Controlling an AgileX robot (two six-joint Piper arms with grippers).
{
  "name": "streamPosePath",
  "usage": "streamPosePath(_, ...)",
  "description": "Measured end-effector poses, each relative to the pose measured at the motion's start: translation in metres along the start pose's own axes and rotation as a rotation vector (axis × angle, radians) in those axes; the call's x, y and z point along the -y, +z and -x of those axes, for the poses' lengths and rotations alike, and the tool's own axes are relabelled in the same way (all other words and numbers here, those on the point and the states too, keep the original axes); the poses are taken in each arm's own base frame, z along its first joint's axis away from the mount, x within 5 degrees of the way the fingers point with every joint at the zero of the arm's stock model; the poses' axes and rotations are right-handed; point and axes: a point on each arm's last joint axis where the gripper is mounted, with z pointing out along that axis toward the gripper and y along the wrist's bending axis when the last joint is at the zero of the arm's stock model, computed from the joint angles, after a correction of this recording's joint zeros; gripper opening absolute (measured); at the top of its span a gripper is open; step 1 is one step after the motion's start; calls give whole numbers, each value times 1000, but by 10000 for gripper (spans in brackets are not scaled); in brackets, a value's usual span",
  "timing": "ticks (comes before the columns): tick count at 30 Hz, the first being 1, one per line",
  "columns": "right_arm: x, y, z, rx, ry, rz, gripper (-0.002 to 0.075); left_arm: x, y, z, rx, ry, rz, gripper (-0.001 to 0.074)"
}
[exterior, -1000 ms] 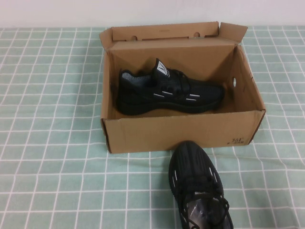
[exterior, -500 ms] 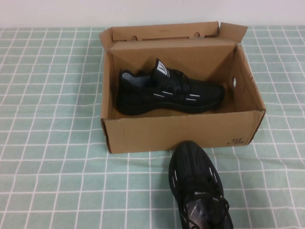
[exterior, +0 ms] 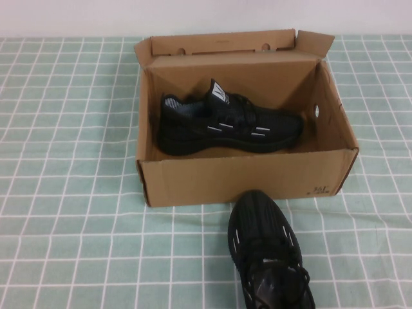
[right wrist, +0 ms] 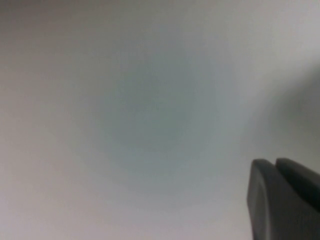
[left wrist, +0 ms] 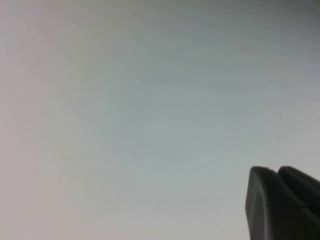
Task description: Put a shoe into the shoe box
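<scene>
The brown cardboard shoe box [exterior: 244, 181] stands open at the table's middle, its lid flap [exterior: 222, 42] raised at the back. One black shoe [exterior: 228, 122] lies on its side inside the box, toe to the right. A second black shoe [exterior: 265, 248] stands on the table just in front of the box, toe touching or nearly touching the front wall. Neither arm shows in the high view. My left gripper [left wrist: 276, 170] and my right gripper [right wrist: 274, 161] each show only dark fingertips pressed together against a blank pale surface, holding nothing.
A green-and-white checked cloth [exterior: 71, 193] covers the table. A pale wall [exterior: 206, 13] runs along the back edge. The box has a small round hole in its right wall [exterior: 315, 111].
A pale glint in the near shoe's opening at the bottom edge has gone dark. The shoes and the box have not moved.
</scene>
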Motion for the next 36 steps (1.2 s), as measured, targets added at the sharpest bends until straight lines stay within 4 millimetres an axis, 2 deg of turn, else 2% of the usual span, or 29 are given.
streamPosePath(2, 3, 14, -2, -126, 8, -72, -7, 2, 15, 2, -117, -18, 41, 2)
streamPosePath(7, 14, 42, -38, -552, 148, -247, -7, -3, 45, -20, -463, -26, 173, 2)
streamPosePath(11, 11, 57, -72, -840, 106, -150, -7, -14, 54, -47, -645, 5, 243, 2)
streamPosePath(14, 6, 66, -83, -894, 84, -43, -7, -20, 59, -61, -712, 22, 268, 2)
streamPosePath(20, -10, 79, -102, -968, 426, 82, -7, -32, 64, -88, -875, 26, 337, 2)
streamPosePath(23, -19, 85, -116, -1039, 382, 300, -7, -38, 59, -101, -996, 23, 389, 2)
streamPosePath(27, -27, 92, -135, -1140, 469, 515, -6, -42, 52, -113, -1128, -10, 451, 2)
streamPosePath(30, -23, 96, -153, -1276, 491, 550, -5, -41, 48, -116, -1170, -50, 475, 2)
streamPosePath(36, -11, 101, -175, -1402, 356, 514, 20, -40, 47, -117, -1182, -83, 486, 2)
